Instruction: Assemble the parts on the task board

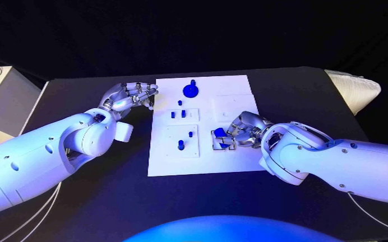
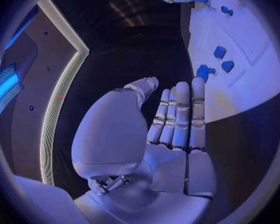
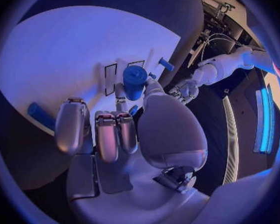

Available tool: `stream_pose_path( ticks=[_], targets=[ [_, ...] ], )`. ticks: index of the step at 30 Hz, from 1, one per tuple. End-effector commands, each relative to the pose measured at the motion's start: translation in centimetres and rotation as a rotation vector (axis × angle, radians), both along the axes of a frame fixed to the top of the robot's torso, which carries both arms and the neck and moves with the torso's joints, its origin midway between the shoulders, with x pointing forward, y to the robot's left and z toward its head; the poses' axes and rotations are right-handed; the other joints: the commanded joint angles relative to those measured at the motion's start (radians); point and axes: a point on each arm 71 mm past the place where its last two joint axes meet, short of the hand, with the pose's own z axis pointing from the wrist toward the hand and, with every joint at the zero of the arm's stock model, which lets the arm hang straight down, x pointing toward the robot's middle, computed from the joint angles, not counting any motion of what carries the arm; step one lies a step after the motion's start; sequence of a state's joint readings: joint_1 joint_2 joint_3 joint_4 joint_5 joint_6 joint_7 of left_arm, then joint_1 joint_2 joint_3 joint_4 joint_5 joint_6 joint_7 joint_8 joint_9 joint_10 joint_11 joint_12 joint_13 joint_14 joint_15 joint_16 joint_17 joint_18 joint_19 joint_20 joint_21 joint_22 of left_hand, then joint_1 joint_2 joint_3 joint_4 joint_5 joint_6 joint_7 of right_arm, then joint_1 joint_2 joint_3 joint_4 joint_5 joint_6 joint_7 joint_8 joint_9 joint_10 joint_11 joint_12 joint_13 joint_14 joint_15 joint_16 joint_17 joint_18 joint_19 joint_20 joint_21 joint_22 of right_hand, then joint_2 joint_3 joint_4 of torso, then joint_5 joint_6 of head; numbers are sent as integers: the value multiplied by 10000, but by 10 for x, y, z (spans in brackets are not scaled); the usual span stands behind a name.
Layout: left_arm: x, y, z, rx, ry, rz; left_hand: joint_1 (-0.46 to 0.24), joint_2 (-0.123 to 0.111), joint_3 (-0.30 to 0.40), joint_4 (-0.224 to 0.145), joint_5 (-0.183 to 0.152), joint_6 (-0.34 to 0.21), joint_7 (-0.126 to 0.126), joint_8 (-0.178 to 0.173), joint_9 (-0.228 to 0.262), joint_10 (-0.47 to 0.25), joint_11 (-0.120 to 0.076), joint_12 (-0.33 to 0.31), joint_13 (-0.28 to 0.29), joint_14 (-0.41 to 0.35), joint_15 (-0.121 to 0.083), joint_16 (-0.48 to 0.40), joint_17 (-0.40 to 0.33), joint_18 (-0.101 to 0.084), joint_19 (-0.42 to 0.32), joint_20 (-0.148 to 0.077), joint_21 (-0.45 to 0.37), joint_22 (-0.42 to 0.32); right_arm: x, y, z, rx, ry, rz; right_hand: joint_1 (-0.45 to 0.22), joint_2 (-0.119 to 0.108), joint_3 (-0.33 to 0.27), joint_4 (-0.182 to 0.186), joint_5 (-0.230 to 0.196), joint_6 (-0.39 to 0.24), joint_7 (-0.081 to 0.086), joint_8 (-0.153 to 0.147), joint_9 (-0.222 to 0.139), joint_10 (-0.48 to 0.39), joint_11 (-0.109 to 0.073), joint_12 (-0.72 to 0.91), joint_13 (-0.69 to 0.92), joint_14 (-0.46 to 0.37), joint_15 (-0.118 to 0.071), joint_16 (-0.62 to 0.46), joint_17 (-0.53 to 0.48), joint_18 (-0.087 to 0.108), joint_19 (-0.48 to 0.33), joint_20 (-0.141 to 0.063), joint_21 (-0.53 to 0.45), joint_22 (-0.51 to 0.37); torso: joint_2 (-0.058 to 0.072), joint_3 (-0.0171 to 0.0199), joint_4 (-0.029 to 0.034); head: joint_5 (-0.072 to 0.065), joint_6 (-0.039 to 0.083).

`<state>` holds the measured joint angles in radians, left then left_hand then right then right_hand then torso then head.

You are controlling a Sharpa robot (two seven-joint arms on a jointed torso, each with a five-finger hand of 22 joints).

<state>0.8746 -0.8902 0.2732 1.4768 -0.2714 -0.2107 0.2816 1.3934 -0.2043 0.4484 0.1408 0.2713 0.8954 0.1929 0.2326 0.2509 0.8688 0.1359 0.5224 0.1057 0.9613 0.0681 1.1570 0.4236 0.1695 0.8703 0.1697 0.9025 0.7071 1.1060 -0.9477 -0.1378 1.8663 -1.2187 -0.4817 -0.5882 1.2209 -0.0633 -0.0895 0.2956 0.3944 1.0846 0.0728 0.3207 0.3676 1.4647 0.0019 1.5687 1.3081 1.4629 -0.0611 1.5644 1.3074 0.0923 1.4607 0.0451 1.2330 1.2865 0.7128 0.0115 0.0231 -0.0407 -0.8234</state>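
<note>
- nearest me, my right hand (image 1: pixel 234 133) sits low over the near right part of the white rectangular task board (image 1: pixel 234 88), fingers curled down around a small blue cylindrical part (image 1: pixel 220 133).
- in the right wrist view that same blue part (image 3: pixel 135 79) stands just past the fingertips (image 3: pixel 109 134), over a dark-outlined recess in the board. i read the hand as grasping it, thumb to one side and fingers to the other, though the contact itself is partly hidden.
- my worry here: if the cylinder is a little tilted when i press, i judge it could jam at the recess edge or slip out of the pinch and roll across the board.
- a second risk: the curled fingers are close to the board surface, so a hard push down could drag the plate on the black table (image 1: pixel 291 85) and shift the other pieces.
- a little further out, two small blue pegs (image 1: pixel 185 138) stand in a square inset on the board's near left, well apart from either hand.
- beyond them, another pair of short blue pegs (image 1: pixel 183 113) stands in the next inset.
- my left hand (image 1: pixel 129 97) rests at the board's left edge, released, holding nothing. the left wrist view shows its fingers (image 2: pixel 177 114) straight and side by side, clear of the parts.
- farthest away, a round blue knob-like part (image 1: pixel 190 90) sits near the board's far edge, untouched.
</note>
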Motion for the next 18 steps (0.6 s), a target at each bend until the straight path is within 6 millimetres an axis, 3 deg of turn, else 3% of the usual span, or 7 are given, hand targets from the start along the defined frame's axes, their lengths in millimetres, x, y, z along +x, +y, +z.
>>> stream_pose_path(
  ticks=[1,14,18],
  targets=[
    [-1,-2,1,-118,-22,-135,71,30,-51,30,-2,24,-16,41,-2,-36,9,33,3,2,5,-45,-9,144,74,-29,-35,-15,-1,2,-3,-161,26,199,-67,-1,-52,-13,-53,116,-34,-1,-12,1061,-60,21,2627,1079,-65,63,2631,-203,-11,-62,14,13,0,8,-1,8,-12],
    [-1,-1,1,-105,-11,-124,72,27,-65,45,-3,25,-15,46,-3,-57,10,37,1,1,5,-45,-11,143,79,-30,-46,-23,2,5,-4,-344,-77,284,-315,-125,-239,-2,-250,95,-30,49,1,1061,-55,21,2627,1072,-62,55,2602,-190,-36,-59,-59,-16,-4,7,-11,20,-6],
    [-1,-1,1,-103,-9,-124,72,27,-65,45,-3,25,-15,46,-3,-57,10,37,1,1,5,-45,-11,143,79,-30,-46,-23,3,6,-3,-360,-240,265,-769,-350,-445,14,-915,77,-26,130,31,1061,-51,21,2627,1068,-56,49,2579,-182,-50,-53,-110,-20,-2,3,-4,12,6]
  ],
)
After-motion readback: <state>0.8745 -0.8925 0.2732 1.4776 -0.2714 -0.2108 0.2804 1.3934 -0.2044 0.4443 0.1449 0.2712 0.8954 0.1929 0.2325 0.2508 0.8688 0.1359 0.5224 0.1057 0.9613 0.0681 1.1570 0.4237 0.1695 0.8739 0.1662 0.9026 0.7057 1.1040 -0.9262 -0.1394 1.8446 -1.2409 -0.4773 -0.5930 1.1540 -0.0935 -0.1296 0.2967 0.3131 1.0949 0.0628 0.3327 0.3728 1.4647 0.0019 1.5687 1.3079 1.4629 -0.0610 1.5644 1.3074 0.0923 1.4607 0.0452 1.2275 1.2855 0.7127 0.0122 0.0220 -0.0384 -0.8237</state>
